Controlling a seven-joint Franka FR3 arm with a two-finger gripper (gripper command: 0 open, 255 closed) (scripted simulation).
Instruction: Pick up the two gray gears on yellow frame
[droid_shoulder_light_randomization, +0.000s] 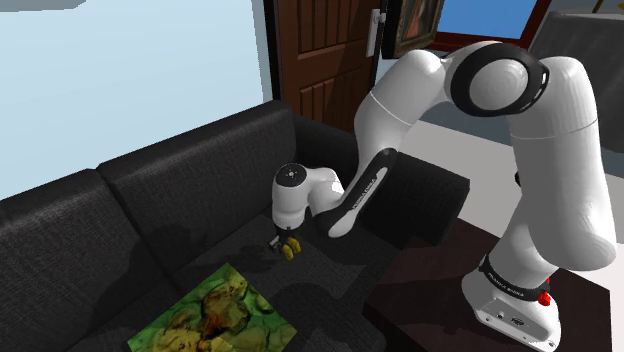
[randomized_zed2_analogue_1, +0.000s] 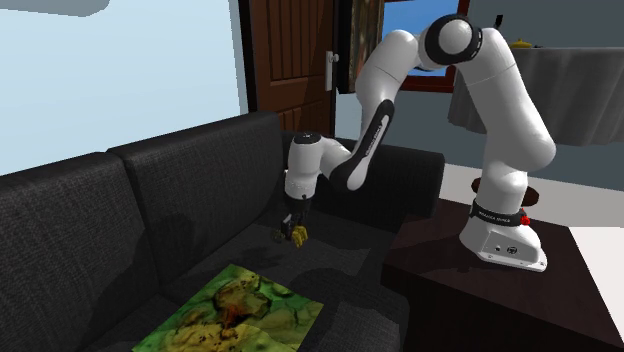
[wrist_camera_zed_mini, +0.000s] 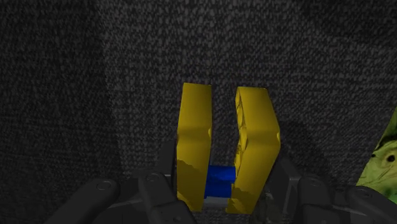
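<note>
1. My black two-finger gripper (wrist_camera_zed_mini: 219, 186) was closed on the yellow toy frame made of two flat plates (wrist_camera_zed_mini: 194, 143).
2. One black finger (wrist_camera_zed_mini: 156, 191) pressed on the outside of one plate. The other finger pressed on the outside of the other plate.
3. The two plates stood side by side with a thin gap between them. They stuck out past my fingertips.
4. A small blue block (wrist_camera_zed_mini: 221, 178) sat in that gap, right between my fingers.
5. The inner edge of one plate looked bumpy. I could not make out any gray parts on it.
6. My gripper pointed down at the seat of the big black cloth sofa (droid_shoulder_light_randomization: 150, 200).
7. The yellow frame hung at my fingertips, very close to the seat. I could not tell if it touched the seat.
8. The sofa's back cushion was just behind my gripper.
9. A flat mat with green, yellow and brown blotches (droid_shoulder_light_randomization: 215, 315) lay on the seat near my gripper. It was on the side away from the sofa's back. It did not touch the frame.
10. My white arm (droid_shoulder_light_randomization: 540, 150) bent up high and came down to my gripper.
11. My arm stood on a dark box stand (droid_shoulder_light_randomization: 410, 295) beside the sofa, well away from my gripper.
12. A brown wooden door (droid_shoulder_light_randomization: 320, 60) was far behind my gripper, past the sofa.
</note>
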